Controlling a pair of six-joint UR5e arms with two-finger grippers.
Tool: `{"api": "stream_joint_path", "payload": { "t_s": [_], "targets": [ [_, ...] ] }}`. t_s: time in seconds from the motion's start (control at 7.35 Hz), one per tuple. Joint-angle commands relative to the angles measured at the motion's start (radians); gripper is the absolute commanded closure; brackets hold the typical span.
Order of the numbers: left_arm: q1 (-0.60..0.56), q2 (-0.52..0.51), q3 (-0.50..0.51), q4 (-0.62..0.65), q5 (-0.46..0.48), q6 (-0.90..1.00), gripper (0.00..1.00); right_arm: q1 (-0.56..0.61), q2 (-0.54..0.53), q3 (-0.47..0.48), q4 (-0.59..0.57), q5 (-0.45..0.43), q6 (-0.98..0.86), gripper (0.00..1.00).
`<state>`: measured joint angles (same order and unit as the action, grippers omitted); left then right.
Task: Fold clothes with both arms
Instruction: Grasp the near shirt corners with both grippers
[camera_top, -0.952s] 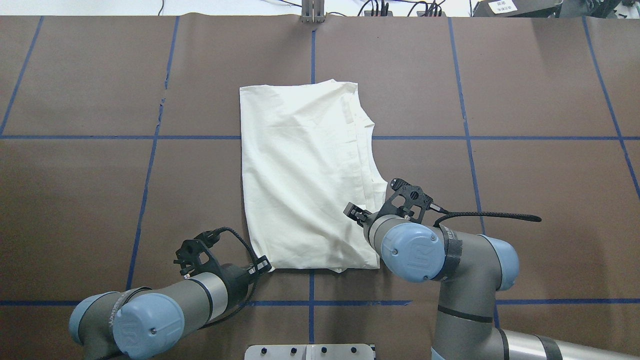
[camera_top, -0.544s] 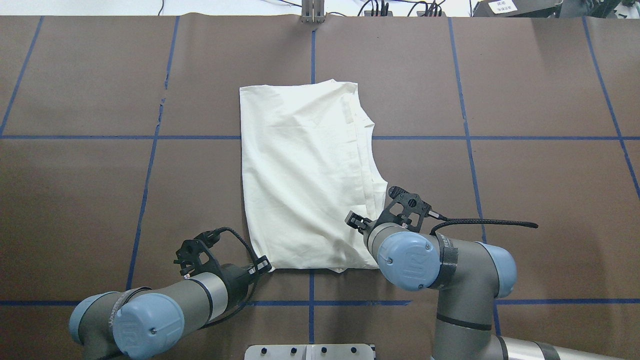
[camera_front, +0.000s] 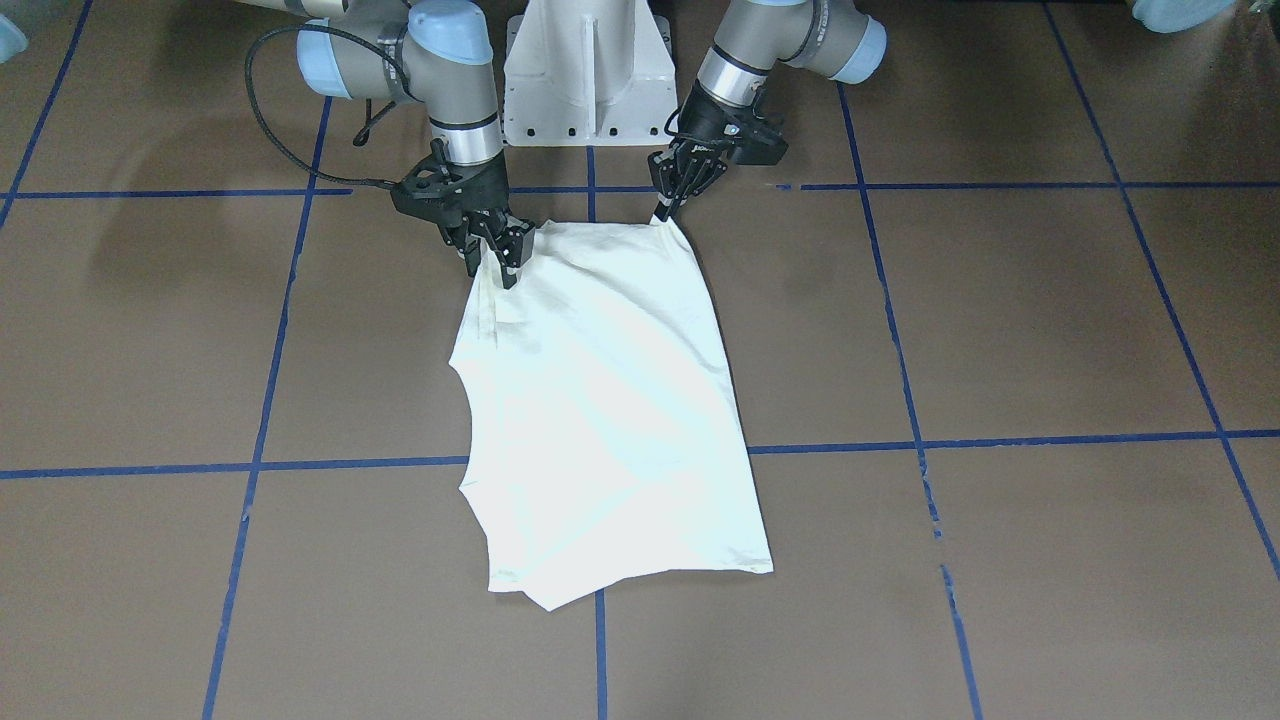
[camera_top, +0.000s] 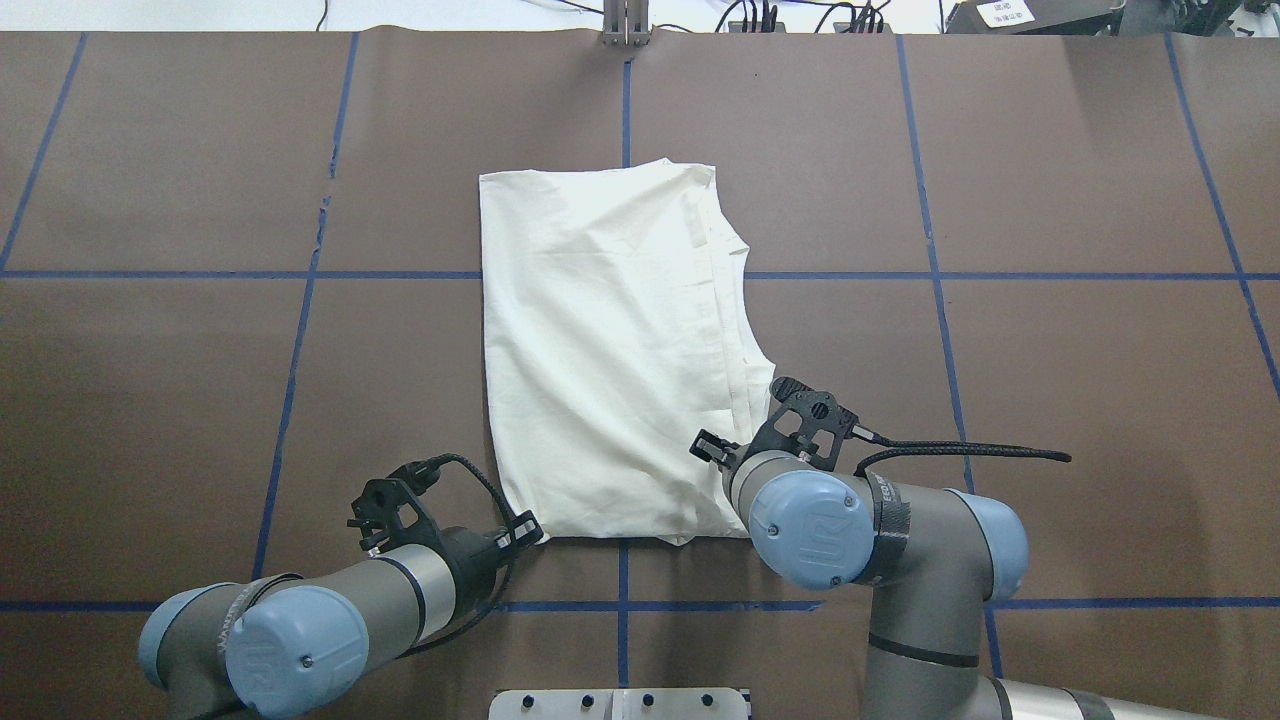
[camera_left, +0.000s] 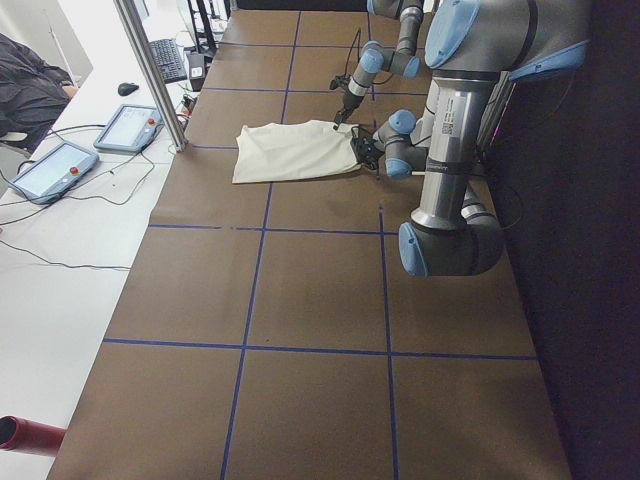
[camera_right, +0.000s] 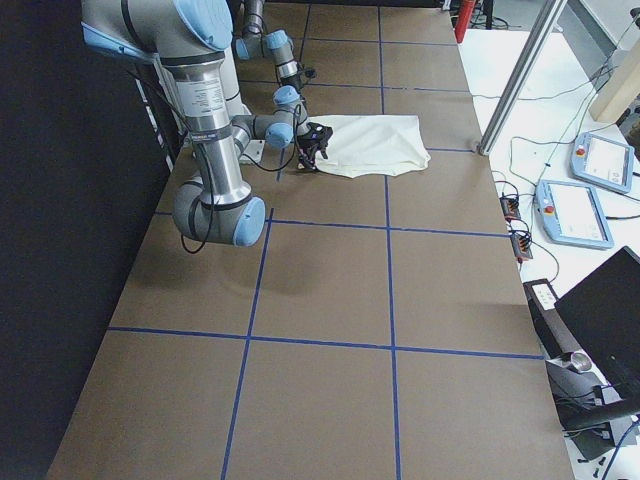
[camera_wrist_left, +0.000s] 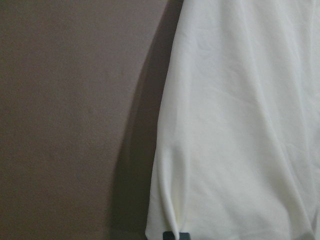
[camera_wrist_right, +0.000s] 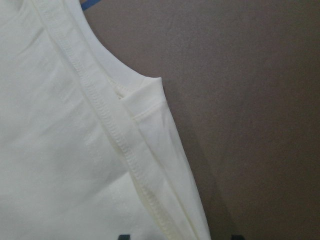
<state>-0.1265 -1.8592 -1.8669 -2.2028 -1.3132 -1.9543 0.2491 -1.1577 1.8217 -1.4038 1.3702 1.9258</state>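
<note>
The spread right hand (camera_front: 495, 265) had eased back toward the near right corner of the shirt (camera_top: 600, 350) while the left hand (camera_front: 666, 207) kept pinching the near left, so lifting seemed next.

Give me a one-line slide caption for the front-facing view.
Folded cream-white fabric shirt on brown blue-taped table; black two-finger left gripper pinching one robot-side corner, right gripper open at the other.

A robotics lab: a left arm (camera_top: 400, 590) and right arm (camera_top: 930, 530) flank a white pedestal (camera_front: 585, 70) at a brown bench (camera_front: 1050, 300) gridded with blue tape (camera_front: 1000, 441); teach pendants (camera_left: 52, 168) and a monitor (camera_left: 167, 58) sit alongside.
</note>
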Motion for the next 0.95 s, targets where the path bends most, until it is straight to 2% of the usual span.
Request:
{"api": "stream_joint_path", "payload": {
  "t_s": [0.0,0.27,0.54,0.68,0.82],
  "targets": [
    [0.001,0.0,-0.001,0.0,-0.001,0.0,1.0,-0.013,-0.004,-0.001,0.0,-0.013,0.004,0.98],
    [-0.001,0.0,-0.006,-0.002,-0.001,0.002,1.0,-0.013,0.001,0.011,0.0,-0.034,0.013,1.0],
    [-0.004,0.003,-0.056,0.005,-0.007,0.015,1.0,-0.002,-0.013,0.08,-0.003,-0.034,0.01,1.0],
    [-0.01,0.008,-0.125,0.064,-0.049,0.02,1.0,-0.002,-0.028,0.147,-0.036,-0.033,0.01,1.0],
    [-0.021,0.009,-0.238,0.175,-0.093,0.02,1.0,-0.004,-0.037,0.247,-0.111,-0.031,0.012,1.0]
  ]
}}
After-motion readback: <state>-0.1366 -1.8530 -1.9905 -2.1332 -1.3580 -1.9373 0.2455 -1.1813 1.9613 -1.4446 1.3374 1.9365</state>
